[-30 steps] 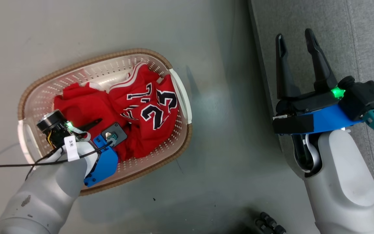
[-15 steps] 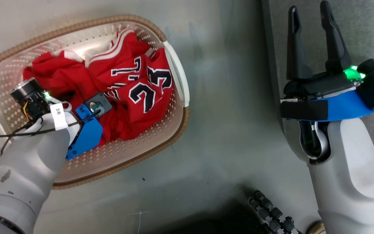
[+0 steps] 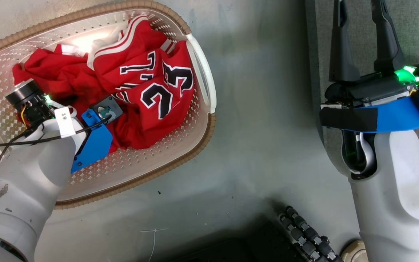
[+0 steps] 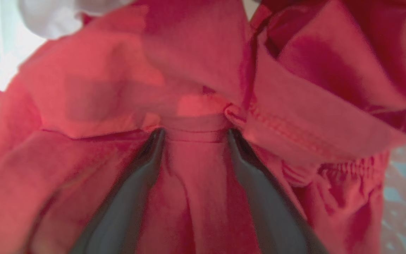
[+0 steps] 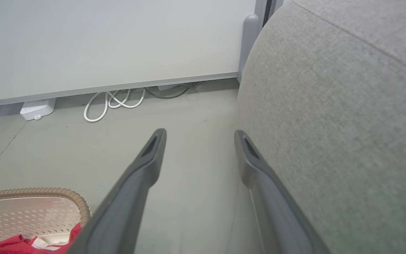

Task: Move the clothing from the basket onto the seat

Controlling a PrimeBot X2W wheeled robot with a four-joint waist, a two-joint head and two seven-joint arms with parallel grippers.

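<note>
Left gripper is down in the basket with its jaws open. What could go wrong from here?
1. The left gripper straddles only a small fold of the plain red cloth; closing there may give a thin grip that slips.
2. The jersey overlaps that cloth, so lifting might drag it over the basket rim onto the floor, short of the seat.

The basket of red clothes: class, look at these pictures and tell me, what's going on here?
The robot has its left gripper down in the basket on the floor. Its open fingers press into the plain red cloth, with a fold between them, not yet closed. The red jersey marked 23 lies beside it in the basket. The right gripper hovers open and empty by the edge of the grey seat. Neither garment is on the seat yet.
</note>
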